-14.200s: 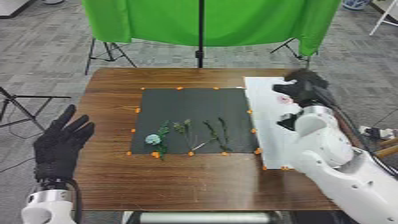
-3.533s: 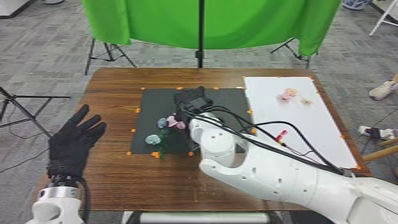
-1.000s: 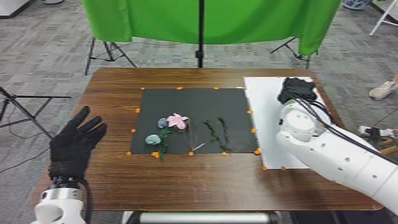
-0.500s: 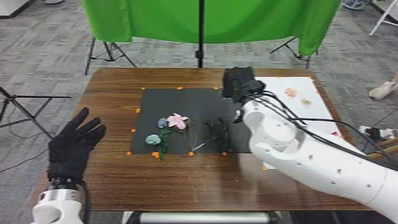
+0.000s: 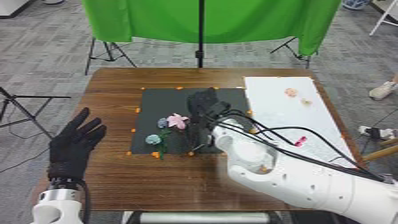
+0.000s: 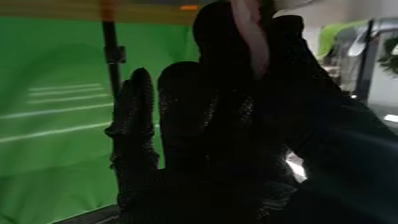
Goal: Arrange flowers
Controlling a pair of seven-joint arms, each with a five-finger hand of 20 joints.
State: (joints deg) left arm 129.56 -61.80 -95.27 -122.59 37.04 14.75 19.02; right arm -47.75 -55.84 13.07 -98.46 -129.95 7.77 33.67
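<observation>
Over the dark mat (image 5: 160, 102) is my right hand (image 5: 204, 105) in the head view, back toward the camera. In the right wrist view a pale pink petal (image 6: 252, 37) is pinched between finger and thumb of my right hand (image 6: 240, 130). On the mat's left part lie a pink flower (image 5: 178, 121), a grey-blue flower (image 5: 163, 122) and a pale blue flower (image 5: 153, 139) with green leaves. The stems farther right are mostly hidden by the right hand and its cables. My left hand (image 5: 75, 145) stays by the table's left edge, fingers straight and spread.
On the white sheet (image 5: 275, 107) lie a peach flower (image 5: 290, 92), a small pale flower (image 5: 306, 101) and a pink-red piece (image 5: 300, 141) beside the arm's cables. Orange markers edge the mat. A green backdrop (image 5: 213, 22) stands behind the table.
My right hand has moved left from the white sheet to over the mat, now with the pink petal in its pinch. The left hand has stayed in place.
</observation>
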